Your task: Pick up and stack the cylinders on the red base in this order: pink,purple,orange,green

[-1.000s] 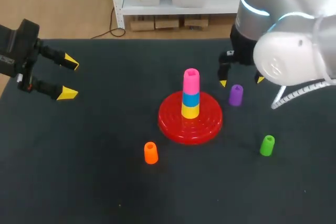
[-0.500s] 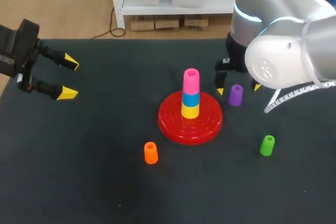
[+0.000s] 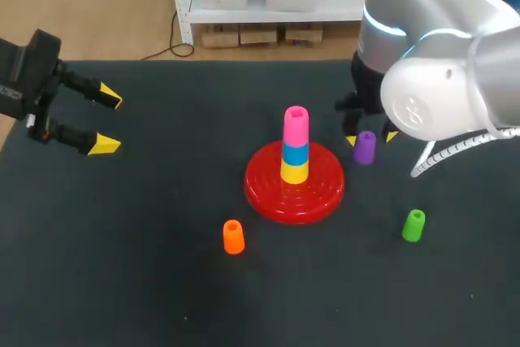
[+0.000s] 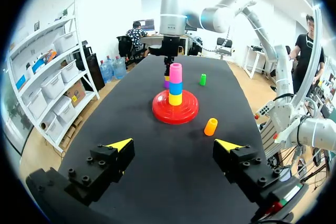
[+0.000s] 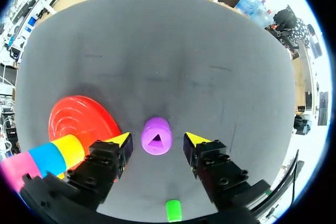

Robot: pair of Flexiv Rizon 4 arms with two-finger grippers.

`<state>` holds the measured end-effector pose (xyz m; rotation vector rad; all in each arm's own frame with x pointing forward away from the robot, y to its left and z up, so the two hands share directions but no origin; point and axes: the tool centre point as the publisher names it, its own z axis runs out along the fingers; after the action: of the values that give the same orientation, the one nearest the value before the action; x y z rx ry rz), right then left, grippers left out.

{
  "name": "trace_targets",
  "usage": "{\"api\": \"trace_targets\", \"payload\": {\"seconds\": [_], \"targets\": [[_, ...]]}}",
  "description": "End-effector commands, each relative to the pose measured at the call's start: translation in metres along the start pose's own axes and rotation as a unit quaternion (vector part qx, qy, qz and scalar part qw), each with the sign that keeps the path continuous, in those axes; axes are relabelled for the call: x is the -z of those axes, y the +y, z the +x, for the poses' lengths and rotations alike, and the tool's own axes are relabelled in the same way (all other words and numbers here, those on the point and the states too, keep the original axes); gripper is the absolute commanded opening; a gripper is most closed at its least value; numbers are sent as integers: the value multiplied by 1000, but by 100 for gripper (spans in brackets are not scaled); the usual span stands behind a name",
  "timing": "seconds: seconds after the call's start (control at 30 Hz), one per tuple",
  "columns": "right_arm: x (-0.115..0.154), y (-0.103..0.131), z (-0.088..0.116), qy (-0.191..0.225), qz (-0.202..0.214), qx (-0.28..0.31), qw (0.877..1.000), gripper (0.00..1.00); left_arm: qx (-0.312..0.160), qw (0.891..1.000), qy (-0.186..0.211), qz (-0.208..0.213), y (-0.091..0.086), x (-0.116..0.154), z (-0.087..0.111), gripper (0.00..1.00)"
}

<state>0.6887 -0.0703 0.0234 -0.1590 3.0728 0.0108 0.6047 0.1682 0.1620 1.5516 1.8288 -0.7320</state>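
1. Right gripper (image 3: 371, 138): you are bringing it down over the purple cylinder (image 3: 364, 147). A second ago its yellow tips were hanging wider apart on either side of that cylinder; now they are sitting at 9 and 3 o'clock of it. In the right wrist view the gripper (image 5: 157, 139) is straddling the cylinder (image 5: 156, 136) with its jaws spread, a gap of table showing on each side, so you are not gripping it yet.

2. Purple cylinder: standing upright on the table (image 3: 146, 266), at 2 o'clock of the red base (image 3: 268, 193) and just beside its rim. It is not moving across the three head frames.

3. Red base: carrying a stack with the yellow cylinder (image 3: 294, 171) lowest, the blue cylinder (image 3: 295, 153) on it and the pink cylinder (image 3: 296, 126) on top. It is staying as it was.

4. Orange cylinder (image 3: 233, 236): standing at 7 o'clock of the base, near it, unchanged.

5. Green cylinder (image 3: 413, 225): standing at 4 o'clock of the base, well apart from it, unchanged.

6. Left gripper (image 3: 106, 121): you are keeping it far out at 9 o'clock of the base, where it was a second ago. Its jaws are staying spread wide and holding nothing, as the left wrist view (image 4: 174, 145) confirms.
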Motion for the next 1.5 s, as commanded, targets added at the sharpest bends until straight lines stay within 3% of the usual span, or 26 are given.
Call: {"api": "trace_targets", "payload": {"seconds": [0.03,0.17,0.3,0.37,0.4,0.43,0.7,0.93,1.13,1.33,1.5], "targets": [[-1,-2,3,-3,1,-1,1000,59,-2,1000,-2,-1,0,0,1,100],[-2,-2,1,-3,2,-1,1000,58,-2,1000,-2,-1,0,0,1,100],[-1,0,-2,-7,2,4,1000,45,-2,1000,-2,-1,0,0,1,100],[0,2,-2,-7,1,6,1000,27,-2,1000,-2,-1,0,0,1,100],[1,3,-2,-8,1,7,1000,7,-2,1000,-2,-1,0,0,1,100],[4,4,-2,-10,-1,8,1000,0,-2,1000,-2,-1,0,0,1,100],[39,7,0,-32,2,22,999,0,-2,1000,-2,-1,0,0,1,100],[124,19,10,-62,-11,60,996,0,-2,1000,-2,-1,0,0,1,100],[183,49,32,-98,-22,129,987,0,-2,1000,-2,-1,0,0,1,100],[208,91,51,-111,-33,191,975,0,-2,1000,-2,-1,0,0,1,100],[208,119,58,-100,-33,228,968,0,-2,1000,-2,-1,0,0,1,100]]}}
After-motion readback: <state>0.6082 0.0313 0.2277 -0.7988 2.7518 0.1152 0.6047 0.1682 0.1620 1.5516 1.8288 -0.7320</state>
